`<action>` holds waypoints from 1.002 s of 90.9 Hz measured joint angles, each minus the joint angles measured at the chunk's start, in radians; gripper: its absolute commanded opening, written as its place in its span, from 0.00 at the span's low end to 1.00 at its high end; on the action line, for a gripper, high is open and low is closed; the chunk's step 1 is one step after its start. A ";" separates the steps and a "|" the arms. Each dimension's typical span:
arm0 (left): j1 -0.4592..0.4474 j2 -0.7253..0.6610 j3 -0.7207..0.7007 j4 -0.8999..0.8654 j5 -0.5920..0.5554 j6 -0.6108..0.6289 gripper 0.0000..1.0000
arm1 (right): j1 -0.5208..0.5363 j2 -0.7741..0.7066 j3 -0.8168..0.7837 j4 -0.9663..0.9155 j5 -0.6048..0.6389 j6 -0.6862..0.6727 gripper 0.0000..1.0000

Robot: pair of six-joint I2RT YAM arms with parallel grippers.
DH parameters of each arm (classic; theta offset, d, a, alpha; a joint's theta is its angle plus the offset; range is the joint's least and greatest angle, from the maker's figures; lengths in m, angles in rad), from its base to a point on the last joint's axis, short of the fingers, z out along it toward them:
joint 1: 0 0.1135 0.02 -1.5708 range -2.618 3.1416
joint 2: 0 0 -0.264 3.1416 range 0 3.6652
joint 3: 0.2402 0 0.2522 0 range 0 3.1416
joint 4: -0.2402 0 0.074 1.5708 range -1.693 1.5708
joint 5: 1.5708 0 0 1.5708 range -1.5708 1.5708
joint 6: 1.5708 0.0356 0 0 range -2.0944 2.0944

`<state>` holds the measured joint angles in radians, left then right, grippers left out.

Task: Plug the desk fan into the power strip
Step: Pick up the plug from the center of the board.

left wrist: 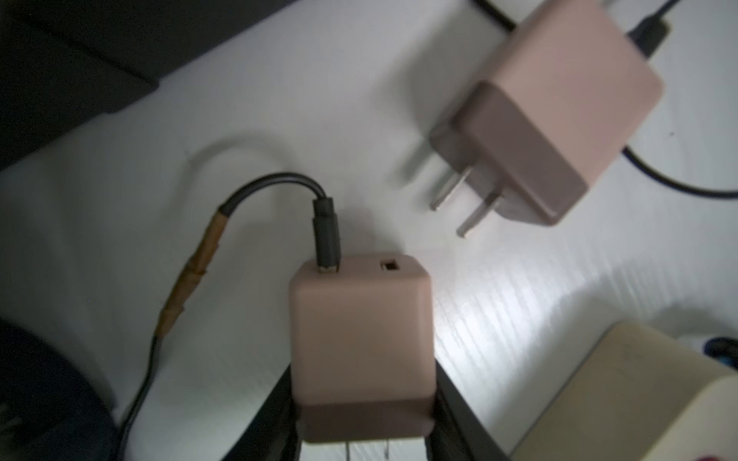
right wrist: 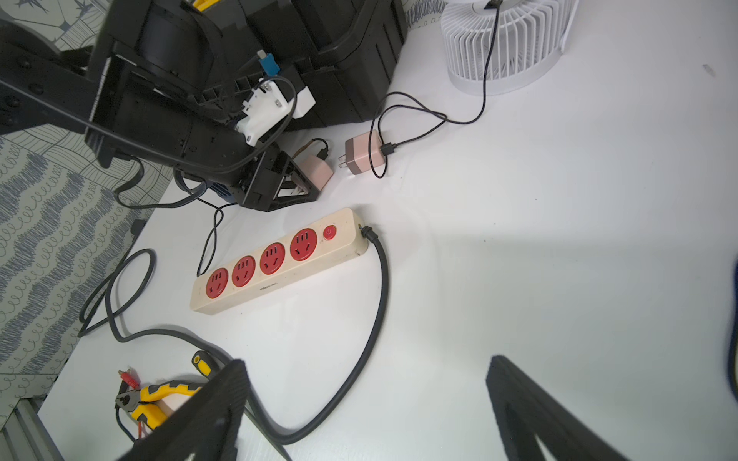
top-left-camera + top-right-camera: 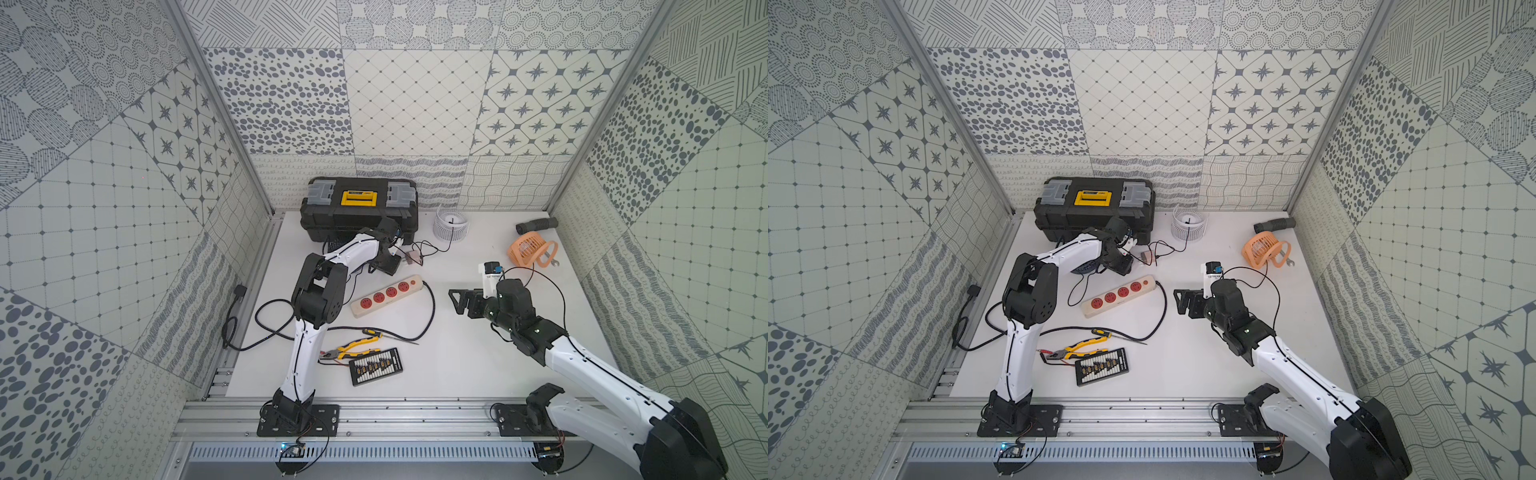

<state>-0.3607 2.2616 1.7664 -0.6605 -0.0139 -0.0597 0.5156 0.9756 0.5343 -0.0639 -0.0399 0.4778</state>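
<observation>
The cream power strip [image 3: 386,296] [image 2: 279,261] lies at an angle mid-table, its red sockets empty. My left gripper [image 1: 363,375] [image 3: 395,264] is just behind it, low over the table. Its fingers press both sides of a pink plug adapter [image 1: 359,339] [image 2: 317,173], whose prongs point back toward the wrist. A black cable wrapped in brown tape [image 1: 195,263] leaves this adapter. A second pink adapter [image 1: 559,119] [image 2: 363,159] lies loose beside it, cabled to the white desk fan [image 3: 451,226] [image 2: 507,44]. My right gripper [image 2: 365,361] [image 3: 457,301] hangs open and empty right of the strip.
A black toolbox [image 3: 359,208] stands at the back behind the left arm. An orange fan [image 3: 525,251], a wrench [image 3: 552,259] and a black tube [image 3: 536,224] lie at the back right. Yellow pliers [image 3: 353,347], a screwdriver [image 3: 374,332] and a black parts tray [image 3: 376,365] lie in front. The strip's thick cord [image 2: 379,303] loops across the table.
</observation>
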 measured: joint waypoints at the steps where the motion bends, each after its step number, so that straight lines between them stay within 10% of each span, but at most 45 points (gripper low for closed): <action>1: -0.001 -0.009 -0.011 0.001 -0.001 0.000 0.35 | 0.000 -0.002 0.000 -0.001 0.000 0.003 0.97; 31: -0.014 -0.484 -0.503 0.241 -0.001 0.008 0.33 | 0.000 -0.028 0.084 -0.136 -0.057 0.092 0.97; 61: -0.179 -0.993 -0.964 0.574 0.103 0.072 0.32 | 0.007 0.036 0.356 -0.372 -0.376 0.171 0.88; 91: -0.411 -1.166 -1.102 0.726 0.143 0.142 0.31 | 0.116 0.187 0.467 -0.550 -0.494 0.143 0.72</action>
<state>-0.7715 1.0954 0.6640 0.0650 0.1287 0.0826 0.6319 1.1625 1.0012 -0.6136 -0.5335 0.6212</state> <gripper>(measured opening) 0.449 0.745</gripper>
